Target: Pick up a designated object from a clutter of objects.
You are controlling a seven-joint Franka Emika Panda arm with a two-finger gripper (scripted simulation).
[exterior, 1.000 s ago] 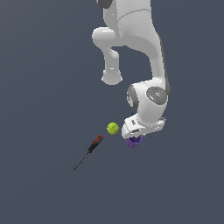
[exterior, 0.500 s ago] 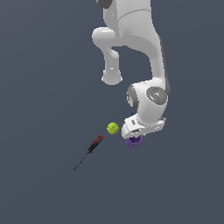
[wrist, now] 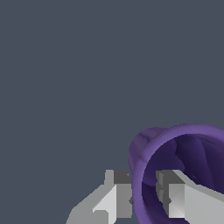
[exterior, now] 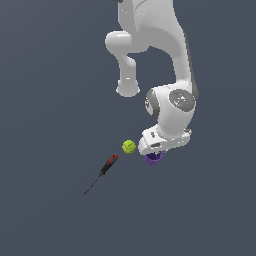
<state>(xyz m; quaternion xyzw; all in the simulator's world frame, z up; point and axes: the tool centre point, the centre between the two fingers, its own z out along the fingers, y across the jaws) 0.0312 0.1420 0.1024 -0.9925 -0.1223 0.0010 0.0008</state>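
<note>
Straddling the rim of the purple cup (wrist: pixel 183 162), the end effector (wrist: pixel 143 199) has one finger (wrist: pixel 117 197) outside the wall and the other finger (wrist: pixel 175 197) down inside the opening, so the wall sits right between the two. They look close against it on both sides, pretty much pinching the rim, though I can't swear both pads are actually touching.

From the exterior view, the cup (exterior: pixel 153 158) sits directly under the end effector (exterior: pixel 156 151), mostly hidden by the white wrist housing, with just a purple sliver poking out below it. Can't really tell from there whether it's resting on the dark surface (exterior: pixel 50 75) or slightly off it.

The yellow-green ball (exterior: pixel 129 146) is just beside the end effector, on the exterior view's left, apart from the cup and not touching anything. The screwdriver (exterior: pixel 102 172) with the red-and-black handle lies farther out on that same side, well clear of the end effector, thin shaft pointing away from it.

In the wrist view the cup looks tipped, with its ridged inside showing.
</note>
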